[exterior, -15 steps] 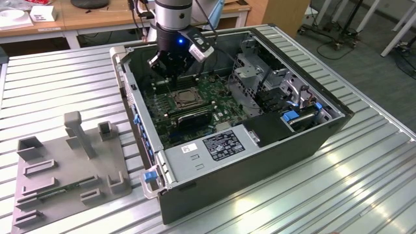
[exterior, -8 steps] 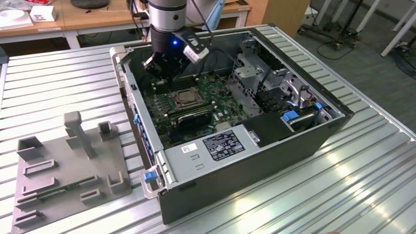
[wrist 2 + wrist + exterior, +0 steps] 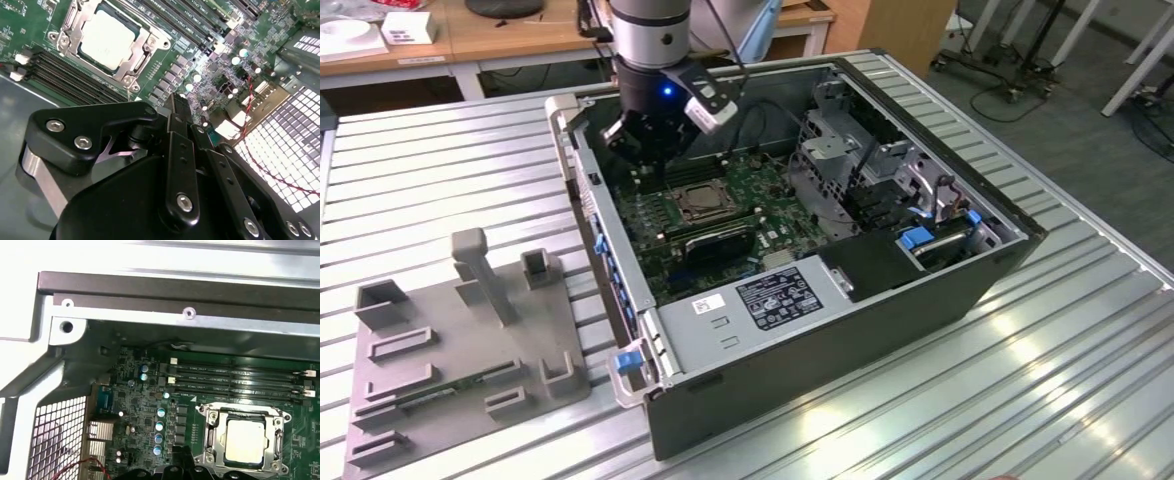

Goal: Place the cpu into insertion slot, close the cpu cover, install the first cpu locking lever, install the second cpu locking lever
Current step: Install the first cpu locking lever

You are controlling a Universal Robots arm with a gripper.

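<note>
The cpu (image 3: 107,37) (image 3: 245,440), a silvery-beige square, lies in the insertion slot (image 3: 698,203) on the green motherboard. The cpu cover (image 3: 64,31) (image 3: 208,439), a silvery frame, lies flat around it. My gripper (image 3: 647,155) (image 3: 178,104) (image 3: 180,454) hangs above the board beside the socket, toward the case's rear grille, with its black fingers pressed together and nothing between them. It touches neither the cpu nor the cover. Whether the locking levers are latched, I cannot tell.
The open computer case (image 3: 720,330) rests on a ribbed metal table. Long black memory slots (image 3: 235,377) run beside the socket, small capacitors (image 3: 160,425) stand near the fingertips, and a drive cage (image 3: 841,150) rises on the exterior view's right. A grey fixture plate (image 3: 467,340) sits on the exterior view's left.
</note>
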